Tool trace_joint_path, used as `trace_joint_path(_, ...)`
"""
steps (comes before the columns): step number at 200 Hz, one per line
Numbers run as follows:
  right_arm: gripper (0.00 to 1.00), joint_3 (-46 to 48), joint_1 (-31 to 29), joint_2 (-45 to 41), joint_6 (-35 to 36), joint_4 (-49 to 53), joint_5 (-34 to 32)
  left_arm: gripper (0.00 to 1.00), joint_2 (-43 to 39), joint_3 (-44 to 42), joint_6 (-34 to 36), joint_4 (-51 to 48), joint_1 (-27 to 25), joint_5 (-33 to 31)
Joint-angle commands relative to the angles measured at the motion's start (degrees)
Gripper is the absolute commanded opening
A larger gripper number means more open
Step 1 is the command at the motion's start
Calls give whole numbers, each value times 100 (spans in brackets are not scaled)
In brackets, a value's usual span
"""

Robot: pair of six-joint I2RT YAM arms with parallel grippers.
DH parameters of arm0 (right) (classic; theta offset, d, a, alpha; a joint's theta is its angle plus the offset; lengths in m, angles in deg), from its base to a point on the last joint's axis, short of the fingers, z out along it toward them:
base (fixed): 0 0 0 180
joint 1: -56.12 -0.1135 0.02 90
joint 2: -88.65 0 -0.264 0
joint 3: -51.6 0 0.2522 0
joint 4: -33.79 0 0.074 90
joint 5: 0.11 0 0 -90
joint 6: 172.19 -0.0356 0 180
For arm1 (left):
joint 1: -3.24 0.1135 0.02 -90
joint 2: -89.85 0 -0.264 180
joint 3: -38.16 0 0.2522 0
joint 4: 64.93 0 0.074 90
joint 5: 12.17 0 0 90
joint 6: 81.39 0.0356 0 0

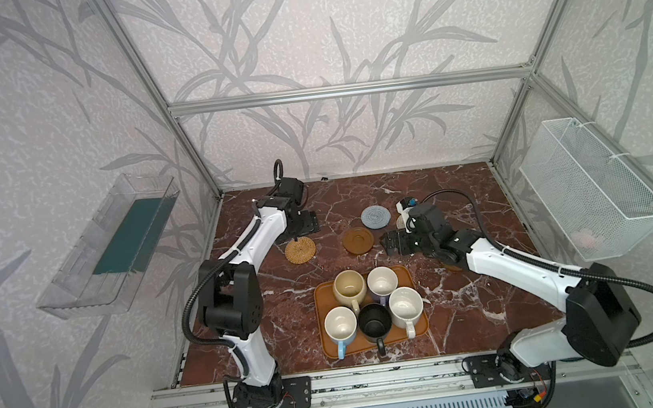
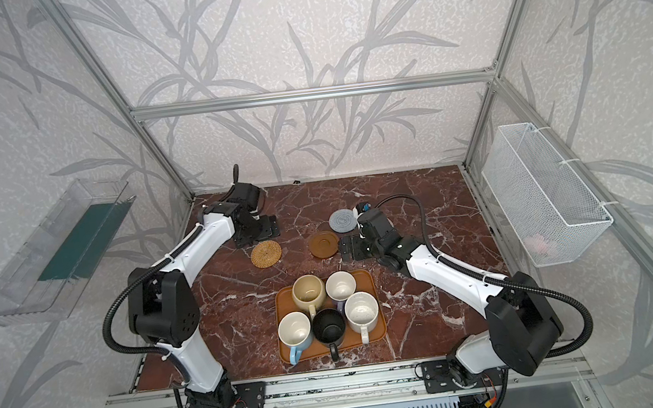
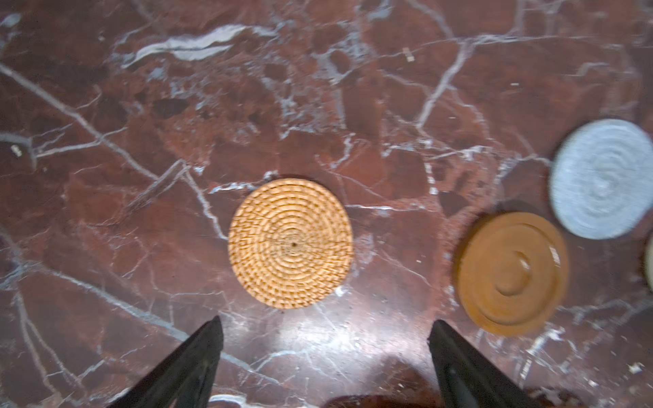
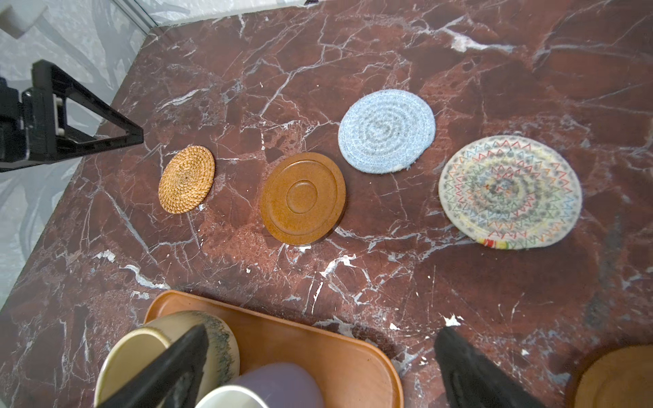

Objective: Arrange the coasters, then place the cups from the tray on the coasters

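The tan rattan coaster (image 3: 290, 243) lies flat on the marble, free of my left gripper (image 3: 325, 325), which hangs open just behind it (image 1: 306, 224). In a loose row beside it lie a smooth brown coaster (image 1: 358, 240) and a blue-grey woven coaster (image 1: 375, 216). A cream woven coaster (image 4: 510, 191) is mostly hidden under my right arm in both top views. Part of another brown coaster (image 4: 618, 378) shows in the right wrist view. My right gripper (image 1: 390, 244) is open and empty, beyond the orange-brown tray (image 1: 357, 346). The tray holds beige (image 1: 349, 287), lavender (image 1: 382, 281), white (image 1: 406, 307), black (image 1: 374, 322) and light blue (image 1: 341, 325) cups.
A white wire basket (image 1: 595, 187) hangs on the right wall and a clear plastic bin (image 1: 108, 246) on the left wall. Aluminium frame posts stand at the table's back corners. Bare marble lies between the tray and the row of coasters.
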Motion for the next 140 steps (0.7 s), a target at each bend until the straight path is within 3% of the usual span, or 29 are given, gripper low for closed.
trace_joint_path(1,99,-173,66,-265,182,55,155,94,-46,140,-110,33,-340,511)
trace_joint_path(31,99,-224,119,-293,177,132,153,99,314,377,-68,21,-596,990)
trace_joint_path(77,99,-175,225,-380,177,170,190,99,980,911,217,-263,-966,499)
trace_joint_path(106,99,-92,414,-396,-7,191,240,98,1342,1048,178,-169,-1012,885)
trace_joint_path(140,99,57,595,-407,-61,91,388,89,1708,1282,151,-128,-1101,894)
